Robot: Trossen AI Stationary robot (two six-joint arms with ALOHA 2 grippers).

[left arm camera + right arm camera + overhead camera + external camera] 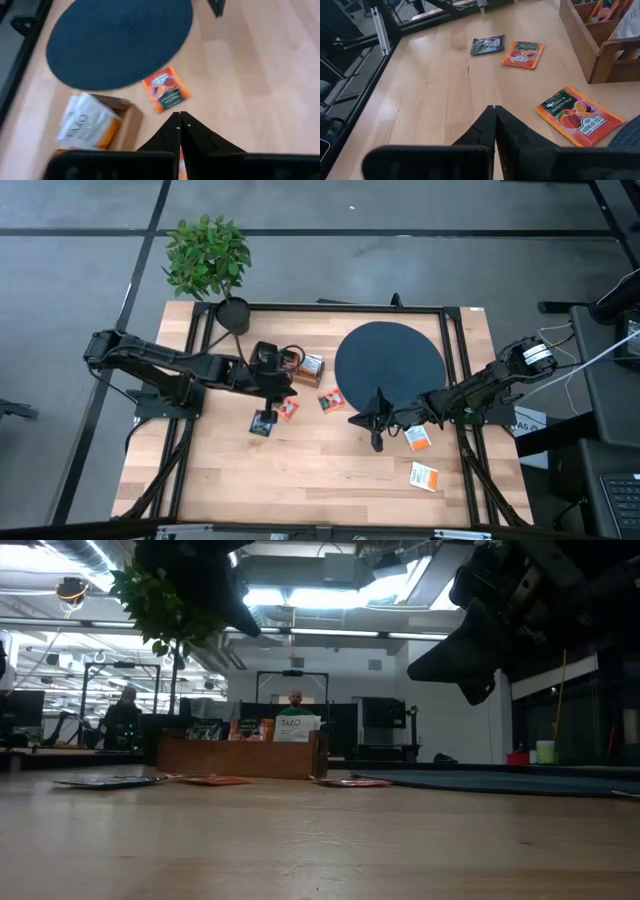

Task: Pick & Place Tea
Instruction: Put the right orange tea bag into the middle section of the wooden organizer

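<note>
Currently both grippers are clenched empty, fingertips pressed together in each wrist view. The left gripper (268, 385) hangs over the sachets near the wooden tray (308, 368); the right gripper (377, 423) sits at the near rim of the black woven mat (390, 360).

Tea lies scattered: dark sachet (262, 423), red-orange sachet (289, 409), peach-passion sachet (330, 401), and two white-orange sachets (418, 439) (426, 476) near the right arm.

Risks, as I judge: flat sachets may slide instead of lifting, and descending with closed fingers would shove them. The tray and mat edge crowd the middle sachets. The near table half looks open.
</note>
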